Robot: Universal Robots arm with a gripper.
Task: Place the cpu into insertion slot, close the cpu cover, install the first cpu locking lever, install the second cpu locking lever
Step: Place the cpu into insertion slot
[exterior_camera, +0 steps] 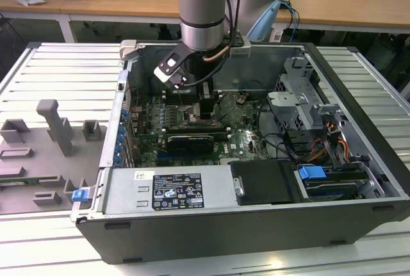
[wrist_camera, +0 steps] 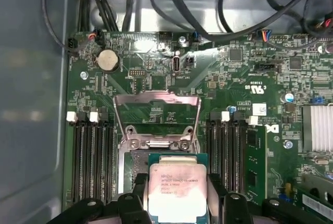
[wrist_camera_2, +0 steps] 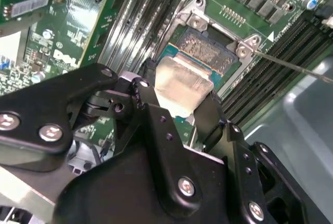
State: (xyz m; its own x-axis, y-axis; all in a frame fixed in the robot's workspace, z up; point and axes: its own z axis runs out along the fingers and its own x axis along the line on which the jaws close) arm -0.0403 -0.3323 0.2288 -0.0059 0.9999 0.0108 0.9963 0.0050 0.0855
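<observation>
Your gripper (wrist_camera_2: pixel 179 93) clamps the cpu (wrist_camera: pixel 177 188) by two opposite edges, poised over the open socket (wrist_camera_2: pixel 206 51) at the middle of the motherboard (wrist_camera: pixel 156 73); the cpu cover (wrist_camera: pixel 156 97) stands swung up beside it.

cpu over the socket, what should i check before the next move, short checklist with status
1. Grip: gripper shut on two opposite edges of the cpu: ok.
2. cpu cover stands open, off the socket: ok.
3. Socket contacts bare where the second wrist view shows them: ok.
4. Thin lever rod lies out beside the socket, not across it: ok.
5. cpu square to the socket, corner marks matched: cannot tell.
</observation>
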